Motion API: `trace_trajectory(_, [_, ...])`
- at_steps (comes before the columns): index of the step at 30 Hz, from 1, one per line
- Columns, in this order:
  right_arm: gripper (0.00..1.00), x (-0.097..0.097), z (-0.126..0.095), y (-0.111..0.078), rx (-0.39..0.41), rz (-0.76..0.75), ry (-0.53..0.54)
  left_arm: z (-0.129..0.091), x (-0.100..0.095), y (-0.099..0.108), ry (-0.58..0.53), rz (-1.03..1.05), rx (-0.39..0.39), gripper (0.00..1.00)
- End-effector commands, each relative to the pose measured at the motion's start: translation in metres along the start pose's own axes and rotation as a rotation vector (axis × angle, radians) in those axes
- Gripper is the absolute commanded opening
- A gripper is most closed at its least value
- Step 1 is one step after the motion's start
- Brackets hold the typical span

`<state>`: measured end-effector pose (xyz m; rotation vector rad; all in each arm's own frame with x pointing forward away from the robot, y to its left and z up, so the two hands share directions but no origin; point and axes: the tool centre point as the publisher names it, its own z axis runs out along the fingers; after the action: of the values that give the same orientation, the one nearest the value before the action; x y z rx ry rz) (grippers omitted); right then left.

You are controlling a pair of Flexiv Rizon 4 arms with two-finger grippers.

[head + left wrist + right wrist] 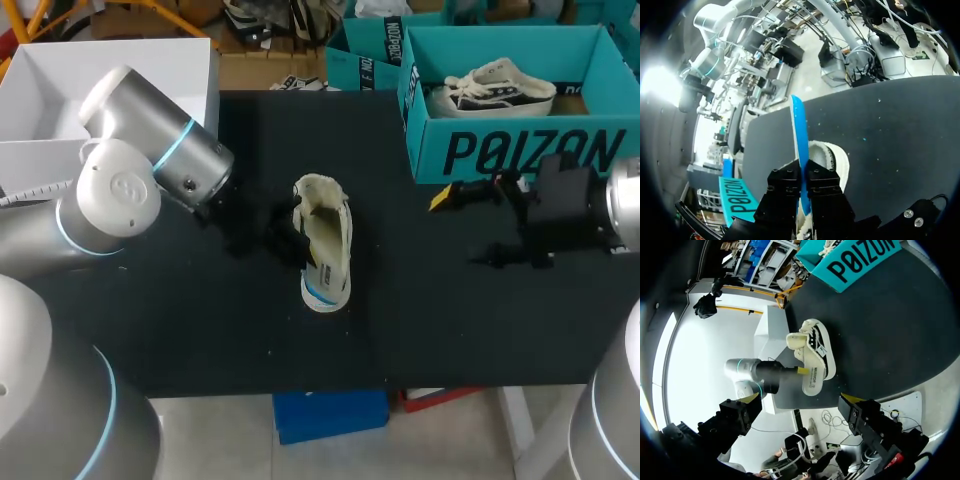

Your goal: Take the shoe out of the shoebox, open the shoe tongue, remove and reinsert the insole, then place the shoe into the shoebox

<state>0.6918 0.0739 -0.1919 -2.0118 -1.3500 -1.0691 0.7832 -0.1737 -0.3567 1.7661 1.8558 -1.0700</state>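
Note:
A cream low shoe (322,250) stands upright on its sole in the middle of the black table (200,320). My left gripper (288,240) is at the shoe's left side. In the left wrist view my left gripper (803,172) is shut on a thin insole (799,135) with a blue face, seen edge-on and running ahead over the shoe (830,155). My right gripper (475,225) hangs open and empty to the right of the shoe, in front of the teal shoebox (520,150). From the right wrist the shoe (812,355) lies well ahead of the open right gripper (801,405).
A second shoe (495,88) lies inside the teal shoebox at the back right. A white open box (60,90) stands at the back left, behind my left arm (150,160). Another teal box (365,50) sits behind the shoebox.

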Motion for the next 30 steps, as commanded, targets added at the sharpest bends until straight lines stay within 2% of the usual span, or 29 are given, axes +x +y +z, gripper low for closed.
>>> trace_trajectory(1, [1.0,0.0,0.0,0.0,-0.001,0.0,-0.002,0.003,0.0,0.007,-0.007,-0.004,-0.006,0.0])
trace_trajectory(17, [1.0,0.0,0.0,0.0,-0.001,0.0,-0.002,-0.005,-0.001,0.029,-0.013,-0.019,-0.052,0.0])
trace_trajectory(24, [1.0,0.0,0.0,0.0,-0.001,0.0,-0.002,-0.004,-0.001,0.031,-0.011,-0.026,-0.058,0.0])
trace_trajectory(26, [1.0,0.0,0.0,0.0,-0.001,0.0,-0.002,-0.003,-0.001,0.028,-0.009,-0.028,-0.055,0.24])
trace_trajectory(30, [1.0,0.0,0.0,0.0,-0.001,0.0,-0.002,-0.002,-0.001,0.022,-0.009,-0.031,-0.042,0.42])
